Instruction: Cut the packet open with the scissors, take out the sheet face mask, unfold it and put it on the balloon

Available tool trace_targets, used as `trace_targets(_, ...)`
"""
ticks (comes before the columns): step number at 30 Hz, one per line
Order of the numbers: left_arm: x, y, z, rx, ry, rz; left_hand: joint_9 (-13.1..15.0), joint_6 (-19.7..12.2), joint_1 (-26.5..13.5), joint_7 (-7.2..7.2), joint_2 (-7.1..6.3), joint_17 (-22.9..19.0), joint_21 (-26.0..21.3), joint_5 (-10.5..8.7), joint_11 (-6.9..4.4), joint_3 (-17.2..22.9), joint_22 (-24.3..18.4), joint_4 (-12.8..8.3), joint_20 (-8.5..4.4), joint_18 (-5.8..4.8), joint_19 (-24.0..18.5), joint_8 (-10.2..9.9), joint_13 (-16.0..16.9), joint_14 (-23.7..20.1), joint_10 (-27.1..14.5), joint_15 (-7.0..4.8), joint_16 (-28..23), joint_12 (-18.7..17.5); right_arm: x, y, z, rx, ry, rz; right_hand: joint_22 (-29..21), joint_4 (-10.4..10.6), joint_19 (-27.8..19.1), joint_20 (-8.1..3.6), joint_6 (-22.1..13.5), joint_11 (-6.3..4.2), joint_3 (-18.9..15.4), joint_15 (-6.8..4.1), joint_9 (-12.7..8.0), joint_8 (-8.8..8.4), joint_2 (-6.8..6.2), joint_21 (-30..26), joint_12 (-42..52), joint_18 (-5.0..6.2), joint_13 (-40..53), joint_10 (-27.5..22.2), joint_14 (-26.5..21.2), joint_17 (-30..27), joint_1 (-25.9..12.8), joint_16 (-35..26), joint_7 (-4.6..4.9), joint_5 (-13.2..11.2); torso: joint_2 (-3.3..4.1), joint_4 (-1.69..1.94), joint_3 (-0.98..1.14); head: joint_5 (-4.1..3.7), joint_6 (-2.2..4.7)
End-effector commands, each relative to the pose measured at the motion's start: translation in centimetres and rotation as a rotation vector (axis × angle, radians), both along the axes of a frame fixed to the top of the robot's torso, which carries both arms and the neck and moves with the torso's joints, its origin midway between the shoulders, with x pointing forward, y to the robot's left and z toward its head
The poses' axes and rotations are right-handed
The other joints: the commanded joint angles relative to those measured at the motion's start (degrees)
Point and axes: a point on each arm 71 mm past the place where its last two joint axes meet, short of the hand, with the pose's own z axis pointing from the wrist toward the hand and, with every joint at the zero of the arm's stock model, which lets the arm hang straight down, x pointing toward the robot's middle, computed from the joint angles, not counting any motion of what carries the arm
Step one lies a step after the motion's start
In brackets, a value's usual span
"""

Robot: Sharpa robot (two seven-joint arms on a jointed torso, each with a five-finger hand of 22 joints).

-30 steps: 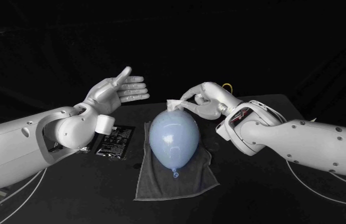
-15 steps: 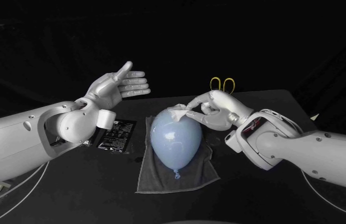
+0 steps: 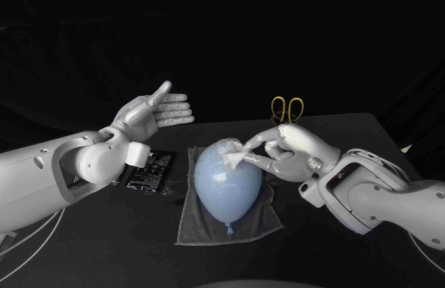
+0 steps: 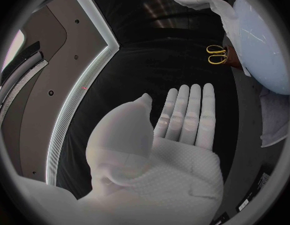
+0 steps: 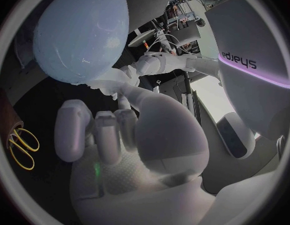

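A pale blue balloon (image 3: 226,180) (image 5: 82,30) (image 4: 263,50) lies on a grey towel (image 3: 243,220), knot toward me. At its far end my right hand (image 3: 285,149) (image 5: 120,135) pinches a crumpled white sheet mask (image 3: 232,150) (image 5: 109,86) against the balloon's top. Over the table's left side my left hand (image 3: 154,113) (image 4: 176,125) is raised and holds nothing, fingers straight and thumb up. The black packet (image 3: 148,170) lies flat left of the towel. The yellow-handled scissors (image 3: 287,108) (image 4: 216,55) (image 5: 20,145) stand in a brown holder at the back, beyond the right hand.
The towel (image 4: 272,120) reaches toward the table's front edge. My right forearm (image 3: 380,191) crosses the table's right side. The left forearm (image 3: 65,172) hangs over the left edge beside the packet.
My right hand has come up and nearer with the mask, pressing it onto the balloon's far end, which uncovers the scissors behind it. The left hand has hardly moved. The camera has shifted a little.
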Motion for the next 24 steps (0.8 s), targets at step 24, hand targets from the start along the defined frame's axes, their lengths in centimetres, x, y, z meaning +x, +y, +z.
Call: trace_targets(24,0.1,-0.7,-0.8,-0.006,0.012,-0.023,-0.1,-0.4,-0.5,1.05,0.9,0.2,-0.7,0.11,0.41,-0.6,-0.1,0.5,0.15,0.24,-1.9,-0.4,0.0,-0.7,-0.4,0.26,-0.3,-0.1,0.6,-1.5,5.2,0.29,-0.131,-0.073,10.9,0.0,0.5,-0.41,0.0,-0.5,0.4,-0.46,2.9,1.19,-0.12,0.2,0.0,-0.29,10.5,2.3,6.0,15.1,-0.4,0.2,-0.29,0.3,-0.04,0.19,-0.3,-0.22,1.34)
